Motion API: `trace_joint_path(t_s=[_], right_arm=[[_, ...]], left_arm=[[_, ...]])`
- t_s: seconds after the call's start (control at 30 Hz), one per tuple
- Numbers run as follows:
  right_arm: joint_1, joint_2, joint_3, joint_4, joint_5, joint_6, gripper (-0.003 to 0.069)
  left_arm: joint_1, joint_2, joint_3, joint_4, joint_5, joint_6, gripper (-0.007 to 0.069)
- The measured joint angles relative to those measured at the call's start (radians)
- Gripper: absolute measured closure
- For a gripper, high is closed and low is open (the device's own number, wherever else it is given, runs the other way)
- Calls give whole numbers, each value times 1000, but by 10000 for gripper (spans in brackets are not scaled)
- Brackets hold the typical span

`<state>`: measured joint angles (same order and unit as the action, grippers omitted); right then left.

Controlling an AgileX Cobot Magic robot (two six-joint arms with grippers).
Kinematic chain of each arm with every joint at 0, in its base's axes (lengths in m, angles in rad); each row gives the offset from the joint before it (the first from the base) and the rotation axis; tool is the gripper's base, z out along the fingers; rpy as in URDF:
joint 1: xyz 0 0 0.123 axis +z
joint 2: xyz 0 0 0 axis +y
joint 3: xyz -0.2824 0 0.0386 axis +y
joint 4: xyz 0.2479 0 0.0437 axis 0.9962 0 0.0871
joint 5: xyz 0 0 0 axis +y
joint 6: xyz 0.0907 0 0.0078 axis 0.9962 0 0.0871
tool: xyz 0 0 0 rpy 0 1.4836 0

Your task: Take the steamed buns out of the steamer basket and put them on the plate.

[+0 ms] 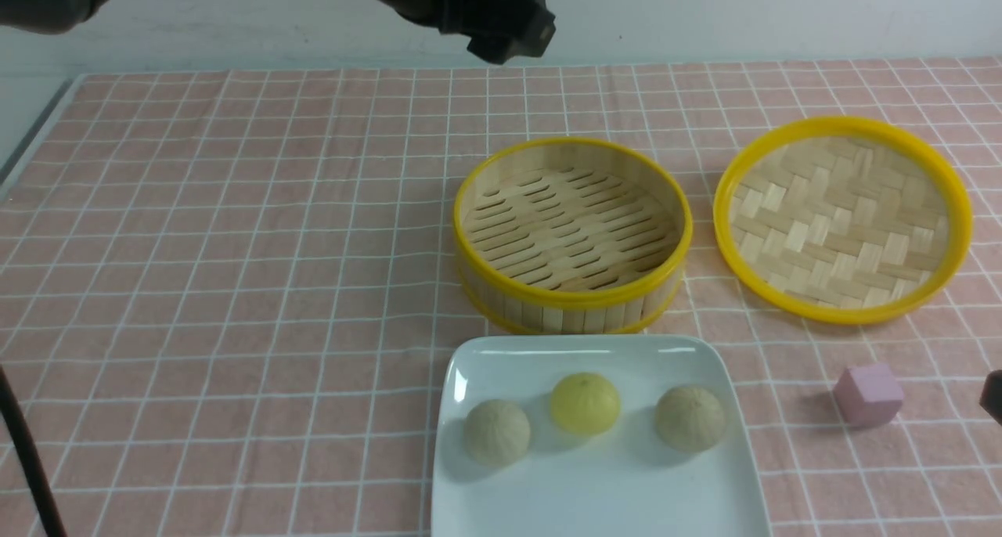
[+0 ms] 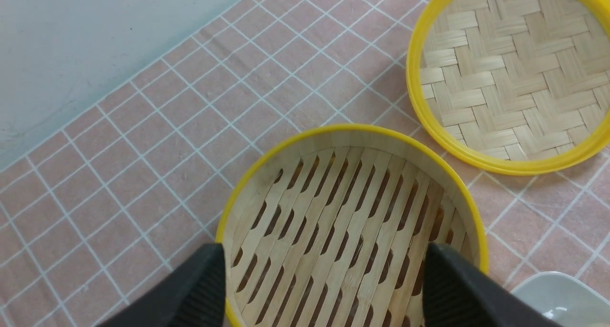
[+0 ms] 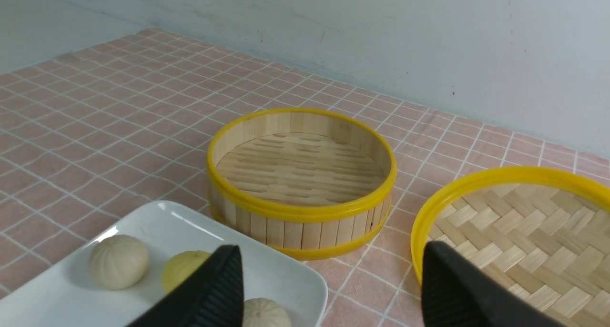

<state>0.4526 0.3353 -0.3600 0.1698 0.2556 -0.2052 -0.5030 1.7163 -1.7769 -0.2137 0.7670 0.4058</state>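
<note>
The steamed buns [image 1: 585,403], two tan and one yellow, lie in a row on the plate [image 1: 595,498], which sits at 6 o'clock of the steamer basket [image 1: 571,300]; the basket's slatted floor is bare, so the transfer is judged complete. The left gripper [image 2: 324,250] hangs above the basket with jaws wide and empty, and the right gripper [image 3: 331,250], out beyond the plate's 3 o'clock side, is likewise spread with nothing between its fingers. Lift each arm straight up before retracting, clearing the basket rim, the lid [image 1: 841,220] at the basket's 3 o'clock and the pink cube [image 1: 867,394], so no bun is nudged.
</note>
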Motion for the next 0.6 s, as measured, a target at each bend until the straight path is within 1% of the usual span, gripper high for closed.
trace_joint_path(t_s=[0.23, 0.33, 0.4, 0.43, 0.47, 0.5, 0.6], right_arm=[[0, 0, 2, 0, 1, 0, 164], [-25, -1, 3, 0, 5, 0, 164], [-82, -1, 3, 0, 16, 0, 164], [-89, -1, 3, 0, 17, 0, 164], [-160, -1, 3, 0, 27, 0, 164], [-183, -1, 3, 0, 28, 0, 164], [-292, -2, 3, 0, 38, 0, 164]], left_arm=[[0, 0, 0, 0, -2, 0, 78], [0, 0, 0, -1, -2, 0, 84], [0, 0, 0, -3, -3, 0, 92], [0, 0, 0, -3, -3, 0, 94], [0, 0, 0, -3, -3, 0, 107], [0, 0, 0, -3, -3, 0, 111], [0, 0, 0, -4, -3, 0, 134]])
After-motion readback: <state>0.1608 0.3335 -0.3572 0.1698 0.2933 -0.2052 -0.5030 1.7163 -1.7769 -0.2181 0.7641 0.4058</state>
